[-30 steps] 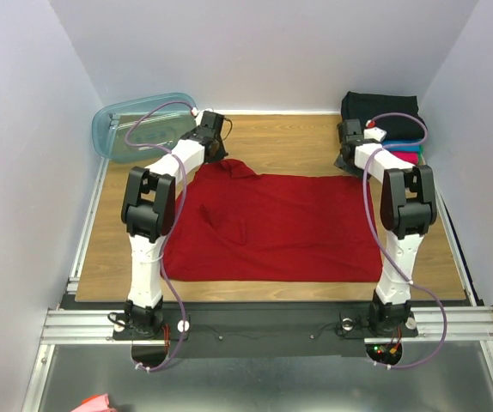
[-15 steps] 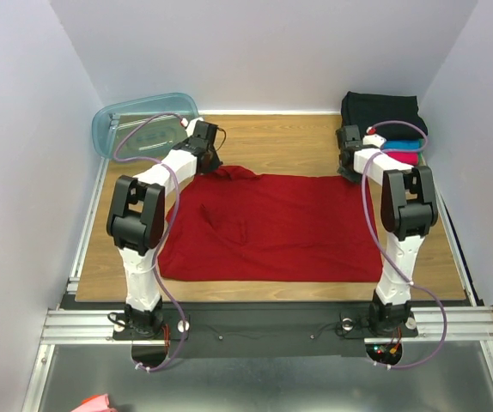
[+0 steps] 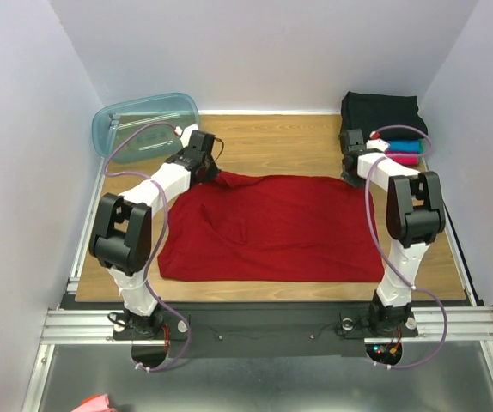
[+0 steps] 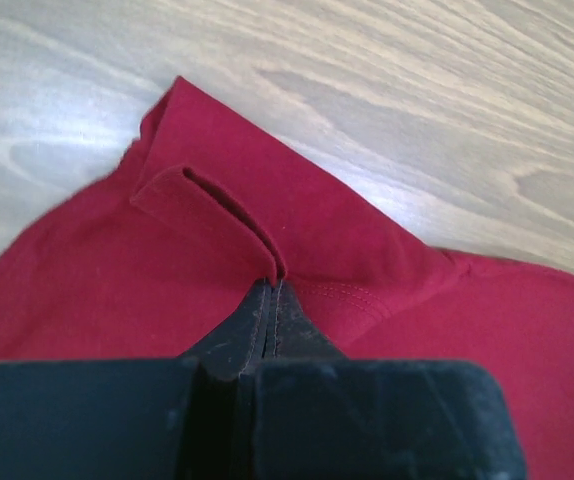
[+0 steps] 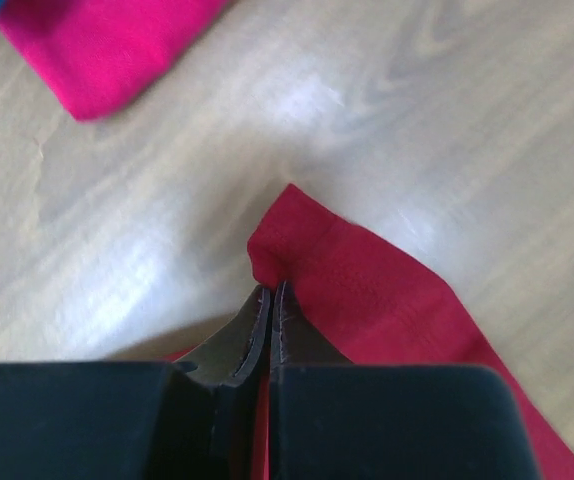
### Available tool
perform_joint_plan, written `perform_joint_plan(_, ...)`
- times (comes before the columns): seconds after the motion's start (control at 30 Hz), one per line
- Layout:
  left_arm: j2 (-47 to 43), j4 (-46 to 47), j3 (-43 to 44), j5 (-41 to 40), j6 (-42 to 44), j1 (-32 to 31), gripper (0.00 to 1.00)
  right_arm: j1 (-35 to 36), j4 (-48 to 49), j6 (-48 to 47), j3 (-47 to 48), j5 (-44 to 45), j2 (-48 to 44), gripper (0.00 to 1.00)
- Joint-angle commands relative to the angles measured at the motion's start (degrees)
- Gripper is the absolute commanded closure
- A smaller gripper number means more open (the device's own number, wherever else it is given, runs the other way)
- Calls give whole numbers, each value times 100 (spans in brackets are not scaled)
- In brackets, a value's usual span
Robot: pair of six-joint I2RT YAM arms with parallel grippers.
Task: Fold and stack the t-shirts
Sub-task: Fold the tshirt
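The left gripper (image 4: 272,288) pinches the red t-shirt (image 3: 272,227) at its 10 o'clock edge, the right gripper (image 5: 270,295) pinches its 2 o'clock corner; open table (image 3: 272,142) lies beyond at 12 o'clock

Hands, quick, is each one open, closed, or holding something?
Left hand: closed on the red t-shirt.
Right hand: closed on the same shirt's corner.

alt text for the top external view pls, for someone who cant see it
A deep red t-shirt lies spread on a wooden table, with the left arm and right arm each pinching a far corner in shut jaws. A pale blue plastic tub sits far left; a black shirt, teal shirt and magenta shirt lie folded far right.
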Motion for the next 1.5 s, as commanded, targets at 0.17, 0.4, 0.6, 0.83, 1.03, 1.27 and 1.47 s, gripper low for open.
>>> perform_joint_plan(0.17, -1424, 114, -1105, -378, -560, -349, 100, 38, 180, -188, -1274, -131, -1640, 100)
perform_joint_plan(0.4, -2618, -246, -2010, -781, -1158, -612, 100, 38, 259, -258, -1899, -368, -2449, 100)
perform_joint_plan(0.6, -3657, -589, -2662, -800, -1570, -770, 100, 38, 251, -373, -2188, -386, -3011, 99)
perform_joint_plan(0.83, -4326, -1143, -3259, -818, -2274, -1333, 100, 38, 259, -417, -2505, -439, -3390, 100)
perform_joint_plan(1.03, -4810, -1414, -3822, -668, -3091, -1956, 100, 38, 250, -417, -2637, -395, -3399, 100)
perform_joint_plan(1.27, -4950, -1899, -4253, -581, -3874, -2528, 96, 38, 250, -338, -2910, -377, -3337, 100)
perform_joint_plan(1.47, -4976, -2574, -4245, -624, -4050, -2748, 14, 38, 233, -206, -3244, -290, -3565, 78)
